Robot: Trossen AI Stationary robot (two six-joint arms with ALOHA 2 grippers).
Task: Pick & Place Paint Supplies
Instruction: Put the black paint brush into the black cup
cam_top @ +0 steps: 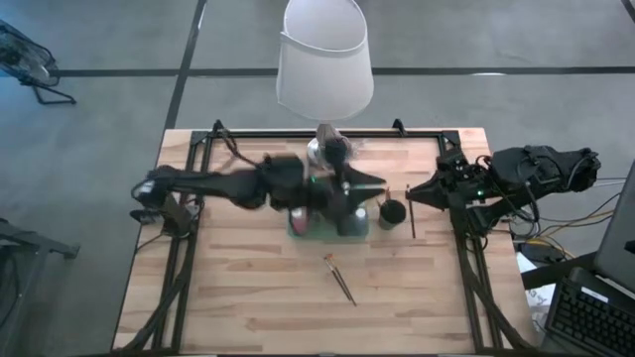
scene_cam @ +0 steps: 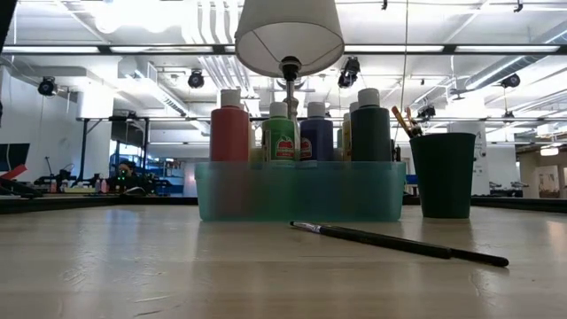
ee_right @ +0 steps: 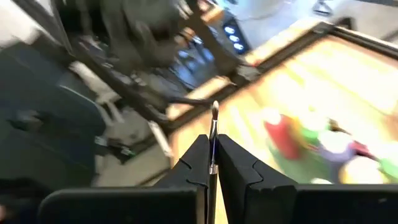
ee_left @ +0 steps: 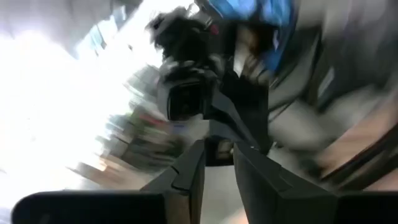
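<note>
The right gripper [ee_right: 211, 163] has its fingers pressed together on a thin paintbrush [ee_right: 212, 134], whose pale tip stands out beyond the fingertips. In the high view this gripper [cam_top: 414, 195] sits just to the right of the dark cup [cam_top: 393, 210], with the held brush showing as a thin dark line beside the cup. Its arm reaches in from the table's right edge [cam_top: 483, 169].

The left gripper [ee_left: 219, 152] shows its fingers a narrow way apart; the blur hides whether anything lies between them. In the high view it hovers [cam_top: 342, 193] over the teal bin [cam_top: 298, 226], left of the cup, its arm stretched across from the table's left side and covering most of the bin.

The bin [scene_cam: 299, 191] is translucent, with white-capped paint bottles standing upright in it: a red one [scene_cam: 229, 131], a green one [scene_cam: 281, 136], a blue one [scene_cam: 316, 136] and a dark one [scene_cam: 370, 130]. The cup [scene_cam: 442, 175] stands just right of the bin with brush ends poking out.

Two loose paintbrushes lie flat on the bare wood in front of the cup, well apart from it. That front stretch of table [cam_top: 248, 297] holds open room to both sides of them. The lamp [cam_top: 324, 59] stands behind the bin, near the rear edge.
</note>
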